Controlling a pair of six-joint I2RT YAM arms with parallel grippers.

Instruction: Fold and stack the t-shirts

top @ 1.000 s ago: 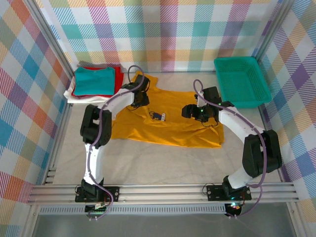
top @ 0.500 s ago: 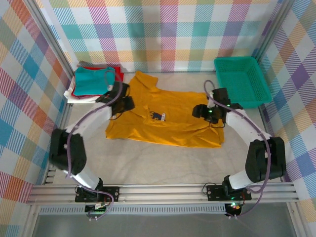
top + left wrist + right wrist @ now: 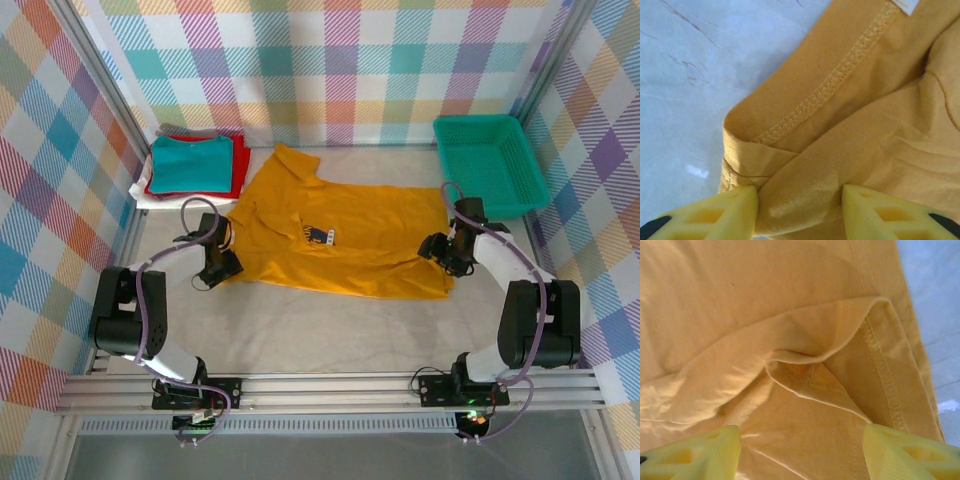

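As seen from above, the mustard tee point(image 3: 350, 235) is spread on the tabletop point(image 3: 330, 330), near the folded stack point(image 3: 192, 165). At the left wrist, the left fingers point(image 3: 735, 212) are set part-open astride a hem corner point(image 3: 740, 145), nothing pinched. At the right wrist, the right fingers point(image 3: 695, 452) are spread wide over a rumpled fold point(image 3: 805, 370), nothing gripped. The cloth is judged light and limp, so doubled hem corners are best pinched.

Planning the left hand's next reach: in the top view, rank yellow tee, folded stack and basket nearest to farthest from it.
1. yellow tee: its near-left corner is right at the left hand.
2. folded stack: back left, beyond the hand.
3. basket: back right corner, across the table.
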